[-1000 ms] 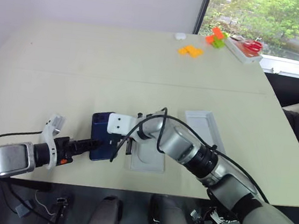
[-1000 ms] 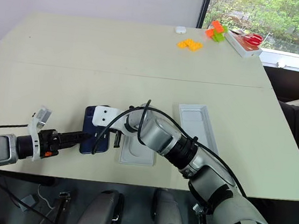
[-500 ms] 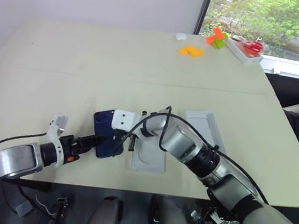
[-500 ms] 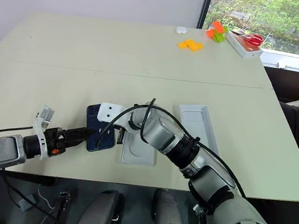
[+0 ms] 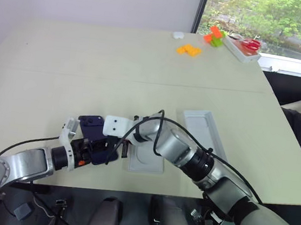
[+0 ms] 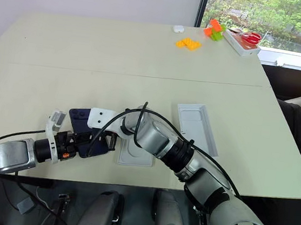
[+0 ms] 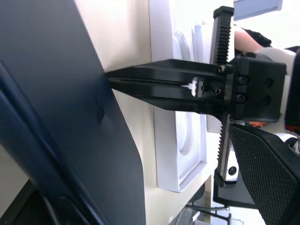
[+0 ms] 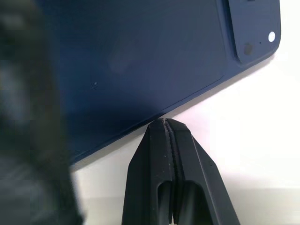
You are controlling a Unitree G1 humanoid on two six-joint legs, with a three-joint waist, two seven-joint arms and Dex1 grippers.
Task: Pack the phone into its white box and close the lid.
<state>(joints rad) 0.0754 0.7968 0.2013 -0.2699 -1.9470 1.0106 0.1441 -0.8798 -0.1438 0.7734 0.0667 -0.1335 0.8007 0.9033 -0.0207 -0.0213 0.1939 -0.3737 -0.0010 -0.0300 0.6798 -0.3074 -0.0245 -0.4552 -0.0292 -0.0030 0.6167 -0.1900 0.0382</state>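
I count one phone, one white insert beside it, one pale lid, two grippers

Right gripper blocks phone edge; table beyond open.

Place: an office or lab room.
Counter: wide, pale counter beneath the end effectors.
Wall: plain and white beyond it.
Window: window with green trees outside.

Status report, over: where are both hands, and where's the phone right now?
Left hand open around the phone near the table's front edge. Right hand shut, tips against the phone's long edge. Thin white insert right beside the phone; white tray farther right.
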